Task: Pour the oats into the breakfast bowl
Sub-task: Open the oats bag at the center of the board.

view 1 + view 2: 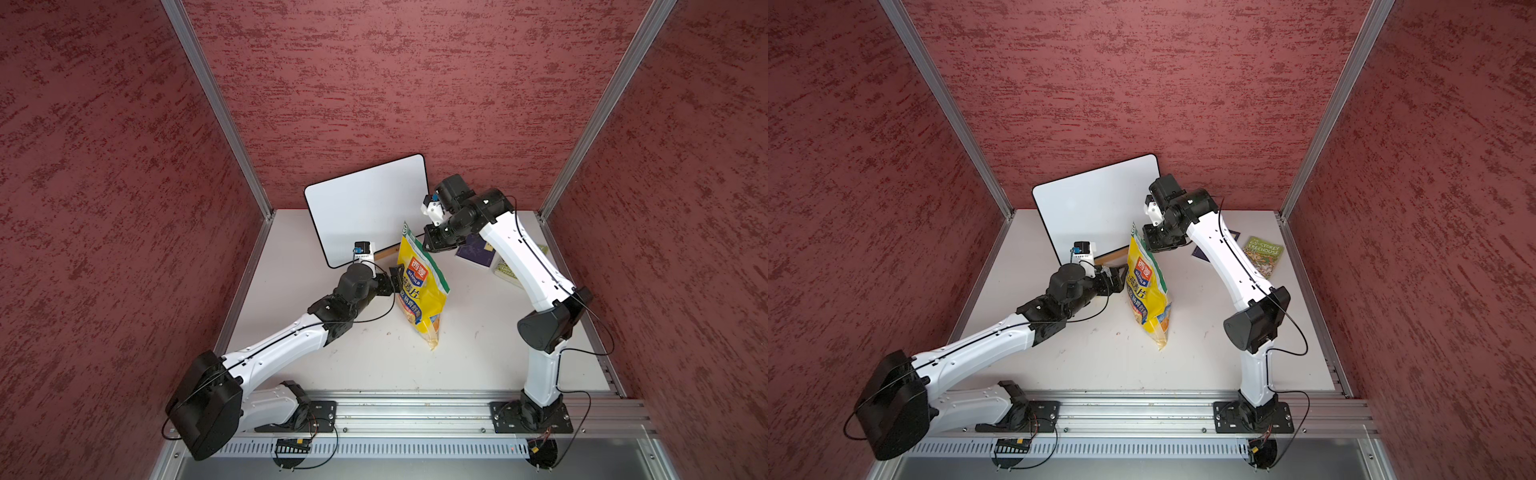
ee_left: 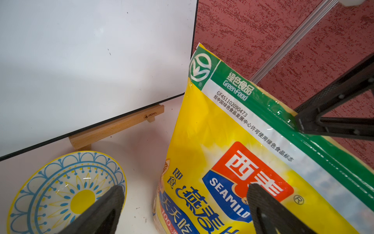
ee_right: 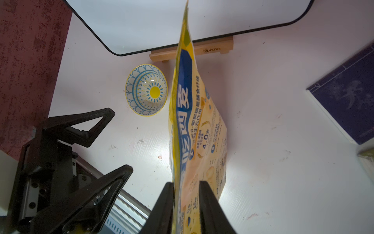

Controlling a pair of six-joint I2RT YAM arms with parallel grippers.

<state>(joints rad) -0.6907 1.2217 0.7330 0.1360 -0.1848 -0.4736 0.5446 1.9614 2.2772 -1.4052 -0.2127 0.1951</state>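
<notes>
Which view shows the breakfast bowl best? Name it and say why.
The right wrist view: the whole breakfast bowl shows there, unobstructed and empty. The left wrist view crops the bowl, and the left gripper covers part. Neither top view shows it.

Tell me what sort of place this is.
Probably a robot test booth: two arms bolted to a metal rail, red panels in aluminium frames walling a white table, staged props like an oat bag and bowl.

Three mottled red wall panels (image 1: 395, 83), joined by aluminium corner posts (image 1: 218, 104), enclose a scuffed, stained white tabletop (image 1: 374, 365)
</notes>
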